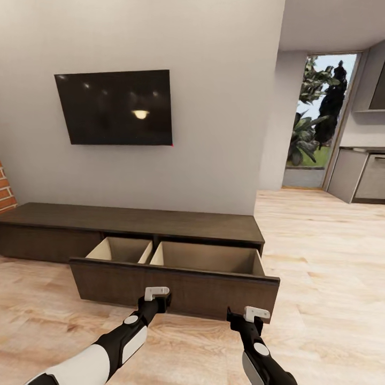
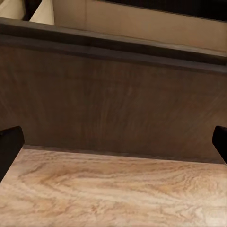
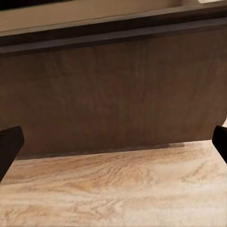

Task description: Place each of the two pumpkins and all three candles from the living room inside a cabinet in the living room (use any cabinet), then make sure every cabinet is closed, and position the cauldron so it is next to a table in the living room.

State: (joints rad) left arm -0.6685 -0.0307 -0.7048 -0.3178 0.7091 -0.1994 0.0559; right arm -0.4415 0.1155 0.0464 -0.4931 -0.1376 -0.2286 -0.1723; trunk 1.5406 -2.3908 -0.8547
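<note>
The long, low dark brown cabinet stands against the grey wall. Its wide drawer is pulled out over the floor. Two tan compartments show inside it, and what I see of them is bare. My left gripper hangs low just in front of the drawer front, open, its dark fingertips spread wide with nothing between them. My right gripper is also open and empty, facing the same drawer front further right. The pumpkins, candles and cauldron are out of view.
A black TV hangs on the wall above the cabinet. Red brick shows at the far left. Light wooden floor runs right toward a window and grey kitchen units.
</note>
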